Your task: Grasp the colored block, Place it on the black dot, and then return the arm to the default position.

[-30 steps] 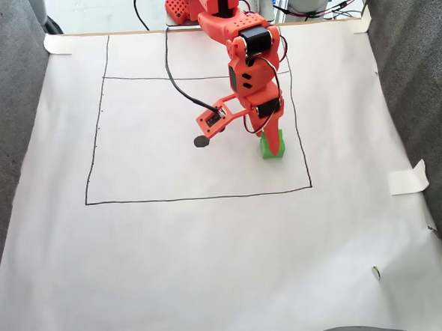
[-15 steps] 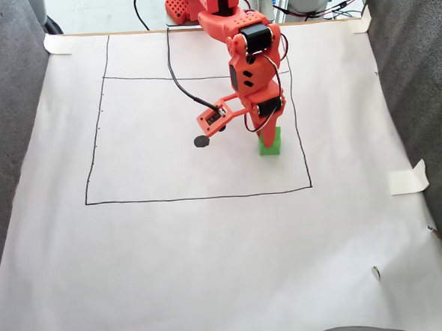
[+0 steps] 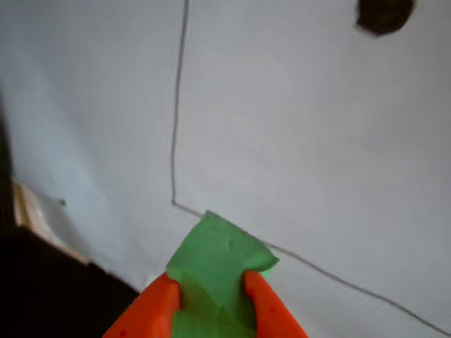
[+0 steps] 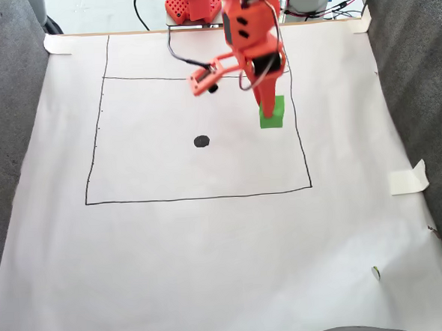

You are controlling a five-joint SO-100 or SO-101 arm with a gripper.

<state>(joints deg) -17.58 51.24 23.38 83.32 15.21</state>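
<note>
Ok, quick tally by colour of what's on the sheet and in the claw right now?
Green: 1, the block, gripped in the claw
Black: 1, the dot
Orange: 1, the arm
Cream: 3, the tape pieces at the sheet's right edge and top corners
Total: 6

A small bright green cube with matte, slightly uneven faces is clamped between the two pointed orange plastic fingers of the pincer, raised above the white paper. In the other view the cube sits tilted, its top corner poking out above the fingertips. The small flat black round dot lies well apart, to the cube's left in the fixed view.
</note>
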